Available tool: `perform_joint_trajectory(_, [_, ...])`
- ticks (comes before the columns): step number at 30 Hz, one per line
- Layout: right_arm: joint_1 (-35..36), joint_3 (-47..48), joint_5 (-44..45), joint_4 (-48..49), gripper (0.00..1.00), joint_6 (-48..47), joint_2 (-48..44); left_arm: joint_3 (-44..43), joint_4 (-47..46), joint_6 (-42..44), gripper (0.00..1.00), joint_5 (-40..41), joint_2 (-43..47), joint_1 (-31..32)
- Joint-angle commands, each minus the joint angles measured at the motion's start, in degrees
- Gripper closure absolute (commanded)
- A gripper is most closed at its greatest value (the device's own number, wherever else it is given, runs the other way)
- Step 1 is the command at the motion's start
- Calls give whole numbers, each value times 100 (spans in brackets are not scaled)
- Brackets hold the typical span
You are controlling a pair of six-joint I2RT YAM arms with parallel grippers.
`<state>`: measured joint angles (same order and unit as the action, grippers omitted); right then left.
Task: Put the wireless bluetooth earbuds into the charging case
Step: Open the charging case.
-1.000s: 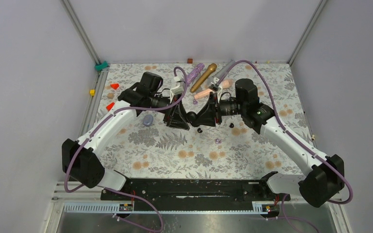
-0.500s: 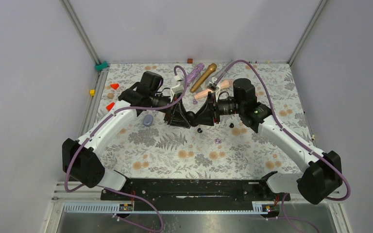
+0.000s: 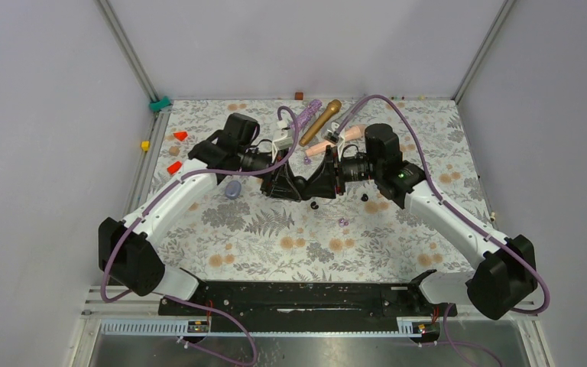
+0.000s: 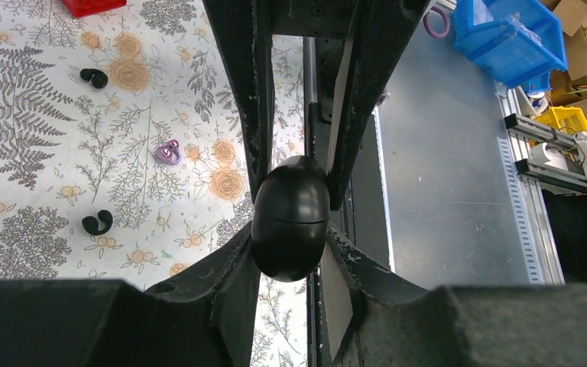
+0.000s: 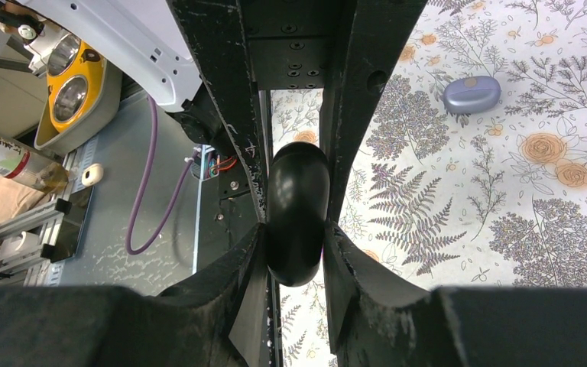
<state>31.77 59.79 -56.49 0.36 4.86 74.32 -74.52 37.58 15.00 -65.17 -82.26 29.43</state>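
Observation:
A black oval charging case (image 3: pixel 303 186) hangs above the middle of the mat, closed, its seam showing. My left gripper (image 3: pixel 293 186) is shut on its left end and my right gripper (image 3: pixel 312 186) is shut on its right end. The left wrist view shows the case (image 4: pixel 290 218) pinched between my fingers, with the other gripper's fingers (image 4: pixel 244 115) clamping it from the far side. In the right wrist view the case (image 5: pixel 298 210) sits the same way. On the mat lie two black earbuds (image 3: pixel 314 204) (image 3: pixel 364 197) and two purple ones (image 3: pixel 343 222).
A lilac case (image 3: pixel 233 189) lies left of the grippers. Gold (image 3: pixel 321 120), purple (image 3: pixel 306 115), pink (image 3: pixel 322 145) and grey (image 3: pixel 351 107) microphones lie behind them. Two red blocks (image 3: pixel 180 135) (image 3: pixel 173 167) sit at the left, and grey walls enclose the mat.
My left gripper has closed on the black case. The right gripper, holding the case throughout, has shifted slightly left.

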Motion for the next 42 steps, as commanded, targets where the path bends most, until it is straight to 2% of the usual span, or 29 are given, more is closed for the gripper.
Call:
perform_joint_trajectory(1, [31, 154, 279, 20, 68, -138, 103, -21, -203, 123, 67, -133, 61, 155])
perform_joint_trajectory(10, [31, 200, 434, 7, 68, -168, 180, 17, -195, 202, 63, -21, 109, 218])
perform_joint_trajectory(14, [27, 200, 442, 8, 68, -163, 154, 27, -192, 213, 71, -5, 121, 228])
perform_joint_trajectory(17, [31, 191, 427, 8, 68, -176, 146, 32, -199, 218, 84, 3, 121, 233])
perform_joint_trajectory(21, [30, 191, 430, 8, 68, -178, 164, 34, -199, 228, 95, 12, 126, 242])
perform_joint_trajectory(23, [31, 198, 430, 8, 62, -178, 157, 50, -208, 244, 100, 18, 137, 245])
perform_joint_trajectory(26, [25, 212, 521, -172, 47, -219, 108, 84, -206, 266, 100, 9, 159, 247])
perform_joint_trajectory(29, [-9, 243, 645, -279, 38, -323, 31, 102, -207, 290, 100, -25, 198, 241])
perform_joint_trajectory(42, [-436, 226, 481, -283, 31, -326, -301, 125, -207, 310, 100, -26, 237, 246])
